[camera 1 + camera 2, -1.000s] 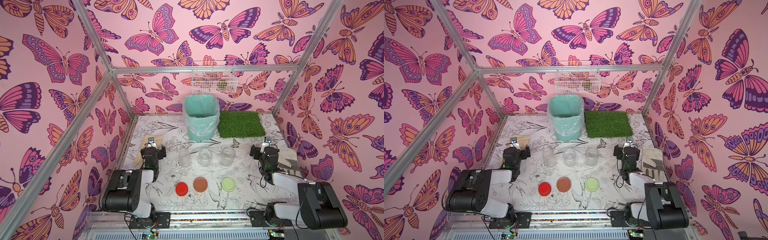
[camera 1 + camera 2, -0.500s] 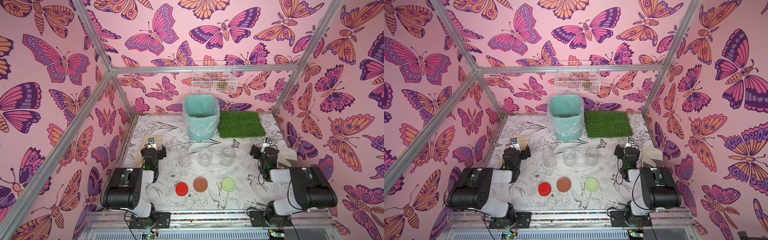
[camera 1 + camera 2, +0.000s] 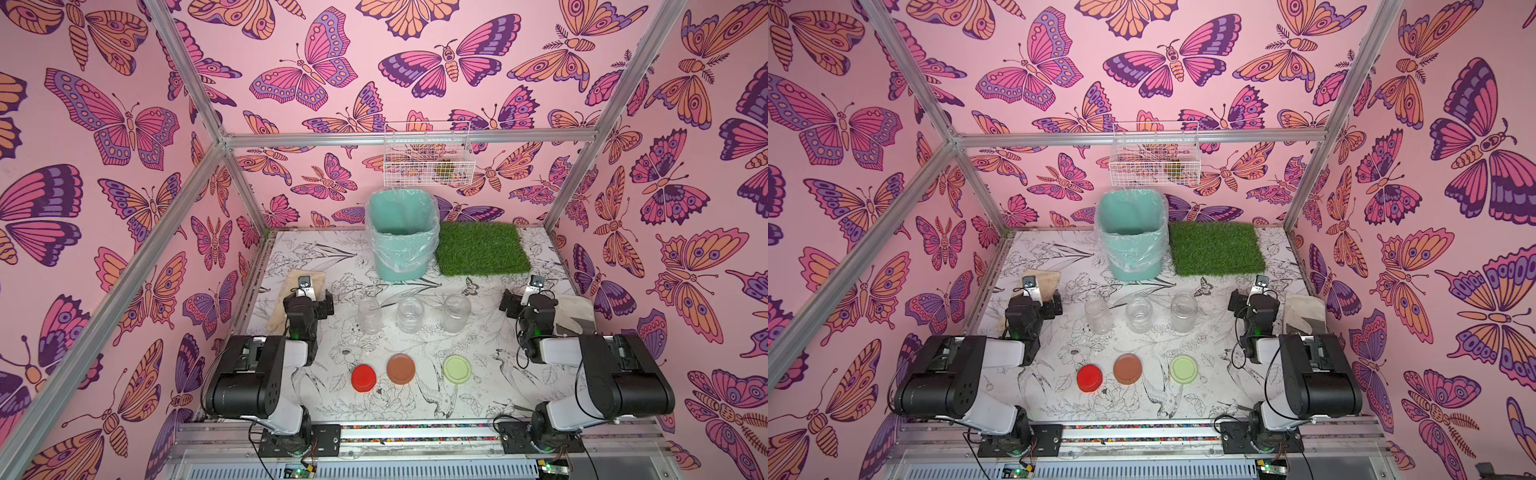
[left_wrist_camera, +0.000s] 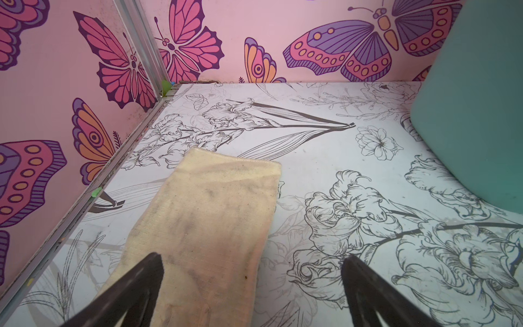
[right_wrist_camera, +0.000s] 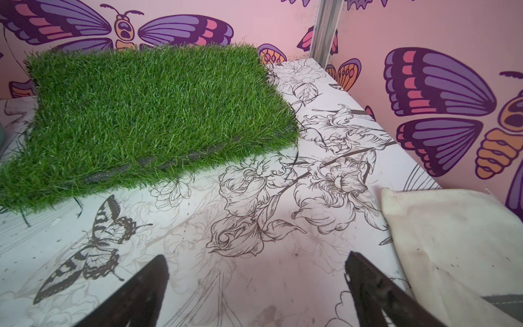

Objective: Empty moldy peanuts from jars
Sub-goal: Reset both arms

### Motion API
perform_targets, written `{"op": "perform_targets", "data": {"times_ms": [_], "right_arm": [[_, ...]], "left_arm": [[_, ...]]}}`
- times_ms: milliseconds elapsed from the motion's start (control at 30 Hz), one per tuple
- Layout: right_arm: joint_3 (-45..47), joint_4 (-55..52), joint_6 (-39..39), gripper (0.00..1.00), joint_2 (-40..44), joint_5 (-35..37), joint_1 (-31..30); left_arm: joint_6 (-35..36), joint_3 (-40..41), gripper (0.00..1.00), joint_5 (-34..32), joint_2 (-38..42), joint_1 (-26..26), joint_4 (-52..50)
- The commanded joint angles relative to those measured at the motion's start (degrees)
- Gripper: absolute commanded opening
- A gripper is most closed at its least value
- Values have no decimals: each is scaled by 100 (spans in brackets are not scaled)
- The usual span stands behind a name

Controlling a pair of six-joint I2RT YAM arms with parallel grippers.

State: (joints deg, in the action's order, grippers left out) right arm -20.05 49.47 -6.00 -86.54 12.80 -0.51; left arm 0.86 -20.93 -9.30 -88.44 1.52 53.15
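— Where are the jars (image 3: 410,313)?

— Three clear ones stand upright in a row mid-worktop (image 3: 415,399), lids off. The red lid (image 3: 363,378), brown lid (image 3: 401,368) and light green lid (image 3: 457,368) lie in a row nearer. I cannot make out the peanuts.

— And the claws?

— The left claw (image 4: 252,257) is spread apart at the left over a beige cloth (image 4: 209,215), gripping nothing. The right claw (image 5: 257,256) is spread apart at the right, a white cloth (image 5: 438,226) beside it.

— Farther back?

— A lined teal bin (image 3: 401,257), with a grass mat (image 3: 482,249) just to its right.
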Motion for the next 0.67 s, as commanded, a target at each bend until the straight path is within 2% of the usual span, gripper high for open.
{"op": "perform_targets", "data": {"times_ms": [0, 633], "right_arm": [[-122, -61, -24, 99, 70, -32, 3], [-122, -68, -24, 99, 68, -34, 7]], "left_arm": [[53, 80, 100, 86, -43, 6, 142], [63, 36, 100, 165, -53, -2, 52]]}}
